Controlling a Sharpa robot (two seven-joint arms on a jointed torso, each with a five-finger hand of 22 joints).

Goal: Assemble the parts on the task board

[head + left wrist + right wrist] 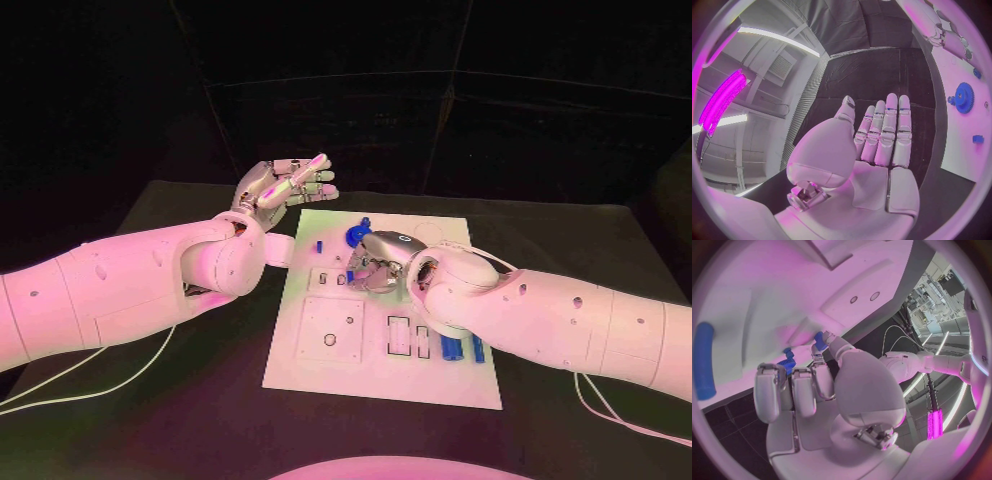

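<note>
The white task board (378, 370) lies in the middle of the black table. My right hand (378, 262) is bent down over the board's middle. In the right wrist view its hand (811, 390) has curled fingers, and the thumb and a fingertip pinch a small blue part (819, 342) close to the board (786, 285). A ridged blue piece (787, 361) sits by the fingertips. A blue gear (358, 233) stands just beyond the right hand. My left hand (289, 185) is raised off the board's far left corner, fingers straight and apart, holding nothing (879, 140).
Two blue rods (453, 348) lie on the board's near right part, one seen as a blue cylinder (704, 360). The left wrist view shows the gear (963, 96), a small blue piece (977, 138) and the board (961, 145). Recessed slots (401, 335) mark the board's near half.
</note>
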